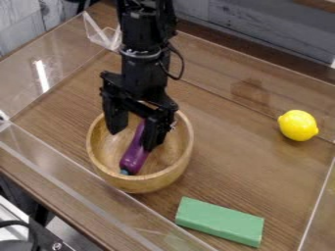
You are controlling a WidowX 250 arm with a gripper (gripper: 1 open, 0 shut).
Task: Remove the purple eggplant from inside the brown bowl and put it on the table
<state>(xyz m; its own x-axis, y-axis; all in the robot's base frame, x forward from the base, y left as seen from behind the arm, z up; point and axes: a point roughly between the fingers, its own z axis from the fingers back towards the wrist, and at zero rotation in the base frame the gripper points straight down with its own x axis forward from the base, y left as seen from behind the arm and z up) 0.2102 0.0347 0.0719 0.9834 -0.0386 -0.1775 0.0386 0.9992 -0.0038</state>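
Hanging straight down over the bowl, the gripper (139, 125) had its two black fingers (116, 114) spread wide, gripping nothing — one fell toward the far-left side of the purple eggplant (135, 152) and the other toward its near-right side, the upper end of the eggplant partly hidden behind them. Whether either finger touched it could not be told. The eggplant was small, glossy and purple, elongated, with a teal-green stem end pointing toward the near rim. It lay slanted inside the brown bowl (179, 160) — a round, deep, light wooden bowl with a thick rim, holding nothing else. The bowl stood on the table (249, 157), dark wood-grain. A green block (220, 222) lay near the front edge, and a yellow lemon (299, 125) sat well apart at the right.
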